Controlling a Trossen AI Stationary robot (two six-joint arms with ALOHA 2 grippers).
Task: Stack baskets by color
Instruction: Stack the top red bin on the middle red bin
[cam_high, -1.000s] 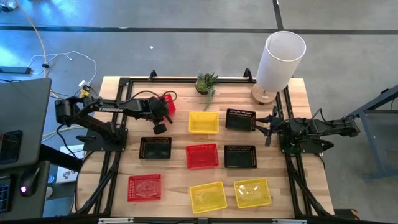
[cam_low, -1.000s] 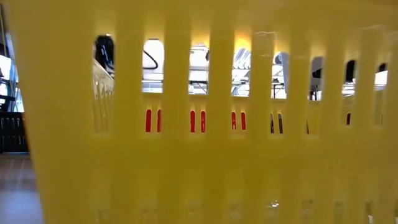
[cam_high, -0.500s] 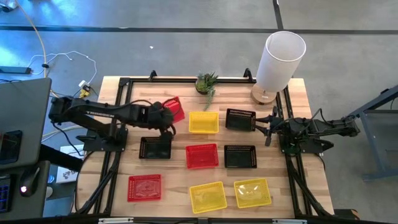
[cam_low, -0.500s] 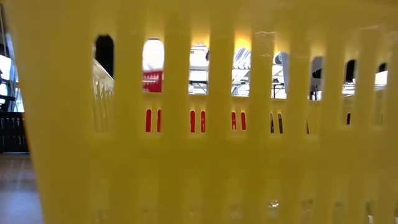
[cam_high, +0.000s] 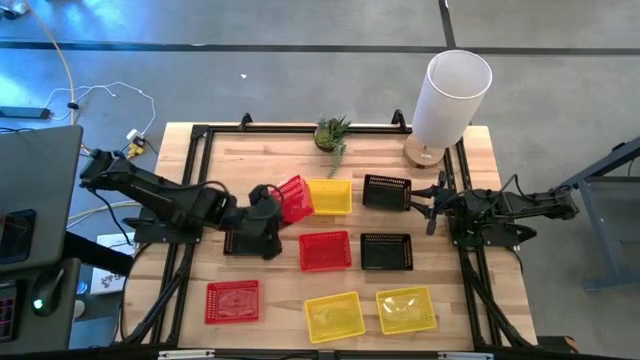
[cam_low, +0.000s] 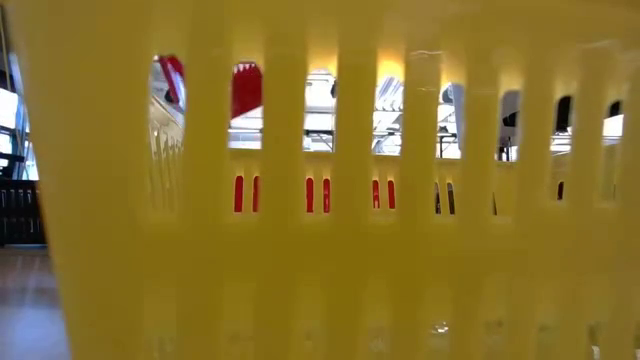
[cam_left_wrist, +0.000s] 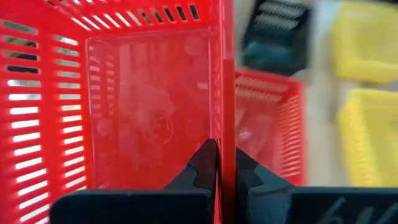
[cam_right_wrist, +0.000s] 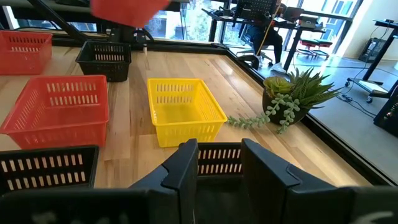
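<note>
Wooden tabletop (cam_high: 290, 150), spread with baskets in red, yellow and black, none yet nested as far as could be told from above. Reached out over the middle of the left half with the left arm, left gripper (cam_high: 270, 200) clenched on one side wall of the held red basket (cam_high: 295, 197), carried tilted in the air just beside the yellow basket (cam_high: 328, 196) near the far edge. Waited at the right edge with the right gripper (cam_high: 432, 203), fingers parted and empty, just beside the far-right black basket (cam_high: 387, 191).

Judged light and thin-walled: slotted plastic, stiff enough to hang from a single wall, yet likely to flex and swing, and smooth enough to slip from a narrow pinch. Best taken at the middle of a rim wall, as seen from the left wrist, fingertips closed on either face of the wall. Probably meant for the middle red basket (cam_high: 325, 250), near which it hung; a level drop needed for nesting.

Compared with a second before: carried from the far-left part of the tabletop toward its centre, and turned more steeply. Showed more red through the slots of the low view, though mostly blocked there by a close yellow wall (cam_low: 320, 280). Left the right arm and the resting baskets unmoved.
</note>
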